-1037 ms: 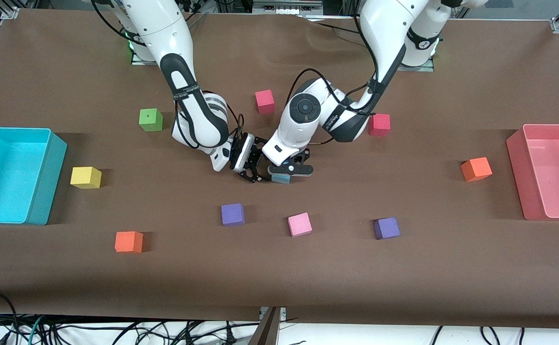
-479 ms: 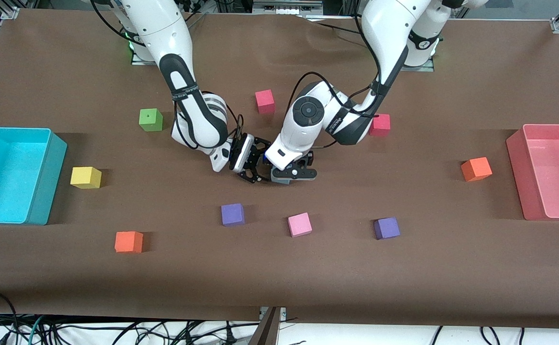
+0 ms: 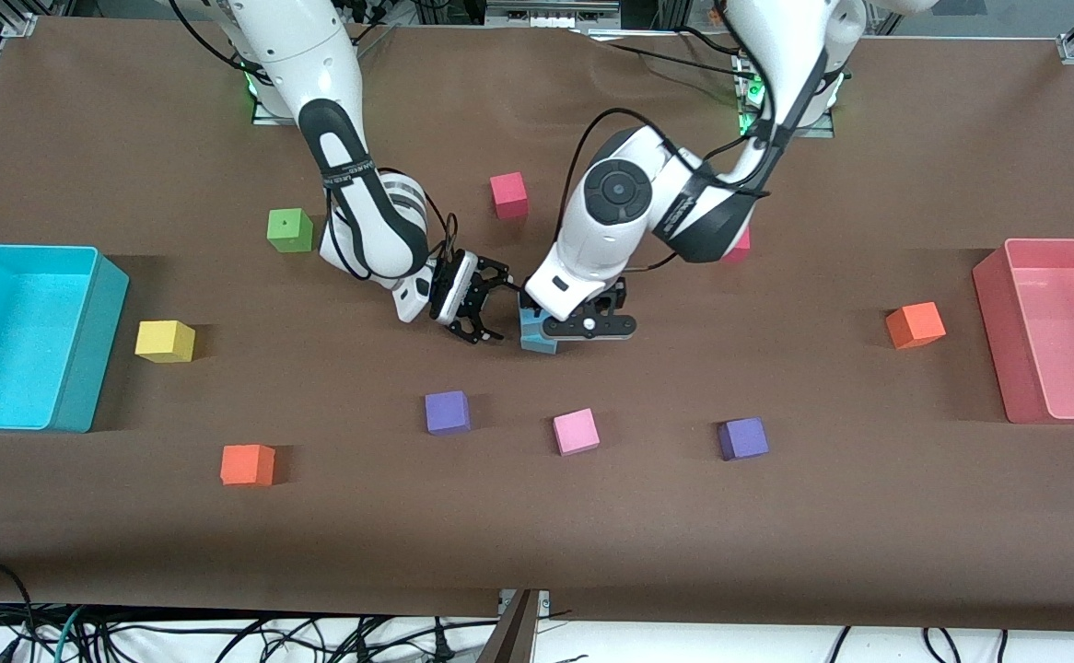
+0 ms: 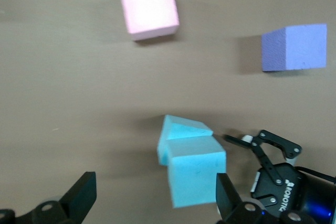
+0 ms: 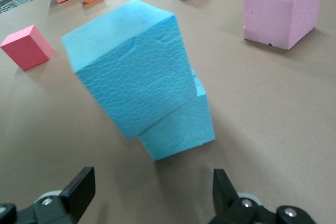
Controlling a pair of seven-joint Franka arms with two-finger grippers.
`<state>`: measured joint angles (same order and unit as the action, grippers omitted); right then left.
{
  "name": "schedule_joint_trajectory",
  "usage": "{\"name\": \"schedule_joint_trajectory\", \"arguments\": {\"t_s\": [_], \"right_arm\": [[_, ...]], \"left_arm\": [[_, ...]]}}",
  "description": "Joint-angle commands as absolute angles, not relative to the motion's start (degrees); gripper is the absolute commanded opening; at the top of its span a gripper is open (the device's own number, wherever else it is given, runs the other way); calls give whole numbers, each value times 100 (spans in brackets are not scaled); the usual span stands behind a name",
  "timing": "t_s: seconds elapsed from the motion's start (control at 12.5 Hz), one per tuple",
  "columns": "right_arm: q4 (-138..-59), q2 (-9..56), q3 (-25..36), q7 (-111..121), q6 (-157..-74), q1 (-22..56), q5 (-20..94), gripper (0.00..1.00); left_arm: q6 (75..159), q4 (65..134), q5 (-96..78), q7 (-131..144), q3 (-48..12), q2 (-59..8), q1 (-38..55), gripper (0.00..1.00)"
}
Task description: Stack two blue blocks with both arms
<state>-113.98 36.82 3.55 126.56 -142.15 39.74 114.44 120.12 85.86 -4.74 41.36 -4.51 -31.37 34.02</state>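
Left gripper hangs over the stack, fingers spread, gripping nothing. Right gripper sits just beside it, fingers also apart and empty. Mid-table, well clear of every edge, the upper blue block rests skewed on the lower blue block. Both look like light, soft, grippy foam; best pinched on flat opposite sides, gently.
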Motion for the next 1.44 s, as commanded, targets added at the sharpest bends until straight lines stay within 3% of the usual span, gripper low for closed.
{"name": "schedule_joint_trajectory", "arguments": {"t_s": [0.0,0.16,0.48,1.04,1.36], "right_arm": [[-12039,3008,334,12482,-14159,3877,11347,99],[-12443,2569,343,11607,-14159,3832,10762,100],[-12849,1733,343,9191,-13959,3306,8399,100],[-12701,669,1027,4980,-11798,2286,3486,100],[-11930,291,1362,2967,-10726,1943,1218,100]], "left_arm": [[11262,8727,-395,4140,-536,-2586,3008,100],[10804,8771,-396,4131,-562,-2234,2682,100],[10259,9280,-396,3432,-571,-1259,1874,100],[8791,9624,-124,1514,-379,60,1029,100],[8455,9615,-105,609,69,281,853,100]]}}
